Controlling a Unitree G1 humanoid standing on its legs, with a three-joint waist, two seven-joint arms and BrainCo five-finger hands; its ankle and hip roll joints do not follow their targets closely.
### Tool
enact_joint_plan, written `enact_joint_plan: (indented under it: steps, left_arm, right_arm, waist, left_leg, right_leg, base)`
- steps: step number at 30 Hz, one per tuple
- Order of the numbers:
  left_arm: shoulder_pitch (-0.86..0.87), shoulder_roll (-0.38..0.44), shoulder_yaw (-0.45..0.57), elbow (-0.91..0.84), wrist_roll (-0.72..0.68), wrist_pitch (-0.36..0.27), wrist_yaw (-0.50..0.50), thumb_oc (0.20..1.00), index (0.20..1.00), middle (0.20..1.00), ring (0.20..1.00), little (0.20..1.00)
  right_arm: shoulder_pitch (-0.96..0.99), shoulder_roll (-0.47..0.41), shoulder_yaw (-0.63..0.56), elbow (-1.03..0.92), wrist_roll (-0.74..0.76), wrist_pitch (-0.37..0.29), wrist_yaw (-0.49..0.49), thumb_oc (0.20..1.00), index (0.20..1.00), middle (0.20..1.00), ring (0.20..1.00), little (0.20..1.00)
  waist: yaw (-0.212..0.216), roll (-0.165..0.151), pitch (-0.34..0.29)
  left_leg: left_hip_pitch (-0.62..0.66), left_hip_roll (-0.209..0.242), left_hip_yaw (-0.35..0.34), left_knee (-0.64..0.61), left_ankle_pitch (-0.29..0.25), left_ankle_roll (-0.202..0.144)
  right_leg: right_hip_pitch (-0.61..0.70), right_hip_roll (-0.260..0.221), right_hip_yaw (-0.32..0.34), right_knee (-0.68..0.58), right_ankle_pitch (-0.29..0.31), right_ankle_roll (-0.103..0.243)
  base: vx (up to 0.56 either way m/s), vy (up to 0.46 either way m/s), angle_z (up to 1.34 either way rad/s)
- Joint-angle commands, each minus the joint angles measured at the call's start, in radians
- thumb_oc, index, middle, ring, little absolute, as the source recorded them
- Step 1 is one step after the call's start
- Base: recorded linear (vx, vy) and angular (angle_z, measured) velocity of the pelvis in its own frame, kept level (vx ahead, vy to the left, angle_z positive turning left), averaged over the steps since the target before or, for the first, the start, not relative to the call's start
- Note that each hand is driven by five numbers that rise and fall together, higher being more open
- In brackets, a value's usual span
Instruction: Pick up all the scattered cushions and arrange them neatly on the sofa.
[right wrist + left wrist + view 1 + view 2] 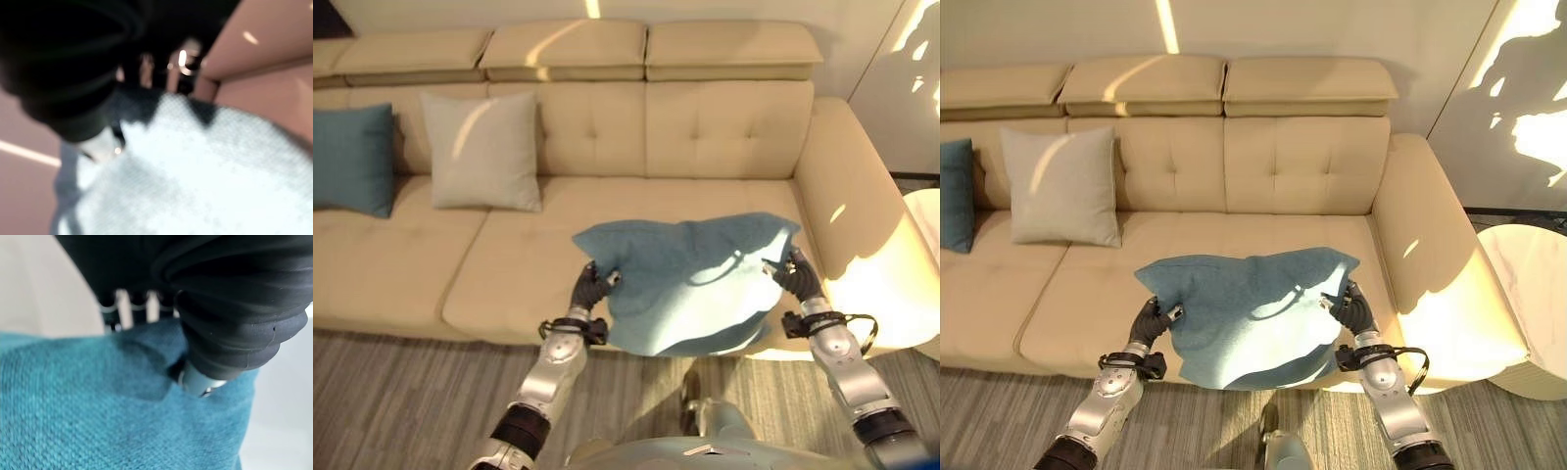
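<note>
1. Left eye view: a soft teal fabric cushion point(690, 279) hangs over the right-hand seat of the beige tufted sofa point(724, 127), its near edge jutting past the seat front. The left hand point(592, 287) is curled on the cushion's left edge and the right hand point(793, 274) on its right edge. Two cushions already lean against the backrest at the left – a darker teal square cushion point(352, 157) and, just beside it, a pale grey square cushion point(481, 149).

2. Right eye view: the same scene, but it takes in more of the sofa's right armrest point(1430, 245) and a round pale side table point(1528, 284) near it; the darker teal cushion is cut by the frame edge here.

3. Left wrist view: close up, the left hand's fingers point(132, 303) wrap over the teal weave while the thumb point(198, 379) presses in from the other side – a real pinch, which the head views only suggest.

4. Right wrist view: the right hand's fingers point(146, 68) hook over the cushion's brightly lit edge in the same way, with the armrest behind.

5. Doing it well, in my judgement: carry the cushion further back with both hands level, stand it upright against the backrest in line with the other two, and let go only once it leans steadily.
</note>
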Motion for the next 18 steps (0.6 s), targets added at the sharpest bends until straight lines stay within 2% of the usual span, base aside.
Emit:
enact_joint_plan:
  steps: [1,3,5,8,10,14,15,16,18]
  left_arm:
    - [-0.064,0.006,0.004,-0.093,-0.023,-0.075,-0.024,0.2,0.2,0.2,0.2,0.2]
    - [-0.078,0.008,0.005,-0.103,-0.015,-0.074,-0.015,0.2,0.2,0.2,0.2,0.2]
    - [-0.082,0.008,0.008,-0.113,-0.02,-0.078,-0.005,0.2,0.2,0.2,0.2,0.2]
    - [-0.07,0.007,0.012,-0.124,-0.022,-0.077,-0.012,0.2,0.2,0.2,0.2,0.2]
    - [-0.066,0.009,0.011,-0.13,-0.02,-0.076,-0.015,0.2,0.2,0.2,0.2,0.2]
    - [-0.051,0.033,0.034,-0.149,-0.025,-0.079,-0.024,0.2,0.2,0.2,0.2,0.2]
    - [-0.047,0.042,0.048,-0.155,-0.037,-0.08,-0.025,0.2,0.2,0.2,0.2,0.2]
    - [-0.047,0.042,0.048,-0.155,-0.037,-0.08,-0.025,0.2,0.2,0.2,0.2,0.2]
    - [-0.048,0.045,0.057,-0.148,-0.047,-0.081,-0.03,0.2,0.2,0.2,0.2,0.2]
  right_arm:
    - [-0.049,-0.019,-0.039,-0.092,0.037,-0.093,-0.012,0.2,0.2,0.2,0.2,0.2]
    - [-0.058,-0.021,-0.038,-0.08,0.036,-0.09,-0.024,0.2,0.2,0.2,0.2,0.2]
    - [-0.067,-0.018,-0.033,-0.076,0.043,-0.089,-0.031,0.2,0.2,0.2,0.2,0.2]
    - [-0.069,-0.014,-0.026,-0.084,0.034,-0.087,-0.021,0.2,0.2,0.2,0.2,0.2]
    - [-0.073,-0.01,-0.023,-0.087,0.03,-0.087,-0.017,0.2,0.2,0.2,0.2,0.2]
    - [-0.094,0.008,-0.012,-0.085,0.009,-0.087,-0.013,0.2,0.2,0.2,0.2,0.2]
    - [-0.104,0.018,-0.005,-0.086,0.007,-0.085,-0.008,0.2,0.2,0.2,0.2,0.2]
    - [-0.104,0.018,-0.005,-0.085,0.007,-0.085,-0.008,0.2,0.2,0.2,0.2,0.2]
    - [-0.11,0.029,0.001,-0.084,-0.001,-0.084,-0.007,0.2,0.2,0.2,0.2,0.2]
  waist:
    - [-0.018,-0.045,-0.034]
    - [0.004,-0.043,-0.021]
    - [0.016,-0.042,-0.01]
    - [0.023,-0.019,-0.029]
    - [0.026,-0.015,-0.033]
    - [0.045,-0.001,-0.036]
    - [0.044,0.01,-0.028]
    - [0.045,0.01,-0.029]
    - [0.034,0.022,-0.023]
  left_leg:
    - [-0.064,-0.01,-0.012,-0.102,0.013,-0.002]
    - [-0.13,-0.027,-0.036,-0.212,0.1,-0.015]
    - [-0.164,-0.027,-0.065,-0.221,0.127,-0.027]
    - [-0.076,-0.057,-0.082,-0.336,0.117,-0.011]
    - [-0.055,-0.068,-0.082,-0.347,0.11,-0.004]
    - [-0.017,-0.089,-0.042,-0.359,0.082,0.03]
    - [-0.006,-0.097,-0.034,-0.357,0.075,0.047]
    - [-0.007,-0.098,-0.033,-0.357,0.075,0.047]
    - [0.006,-0.104,-0.034,-0.369,0.069,0.056]
  right_leg:
    - [0.08,-0.036,0.032,-0.01,-0.078,0.162]
    - [0.106,-0.017,0.048,-0.014,-0.094,0.163]
    - [0.126,-0.009,0.067,-0.012,-0.107,0.16]
    - [0.152,-0.01,0.09,-0.005,-0.124,0.174]
    - [0.154,-0.017,0.098,0.004,-0.128,0.178]
    - [0.121,-0.058,0.109,0.091,-0.142,0.202]
    - [0.071,-0.074,0.133,0.192,-0.14,0.216]
    - [0.069,-0.075,0.134,0.193,-0.141,0.216]
    - [0.022,-0.081,0.18,0.227,-0.126,0.227]
  base:
    - [0.13,-0.018,-0.1]
    - [0.14,0.013,0.01]
    - [0.14,0.036,-0.34]
    - [0.26,0.145,-0.56]
    - [0.14,0.117,-0.4]
    - [0.1,0.124,-0.53]
    - [0.08,0.103,-0.38]
    - [0.06,0.062,-0.23]
    - [0.04,-0.012,0.02]
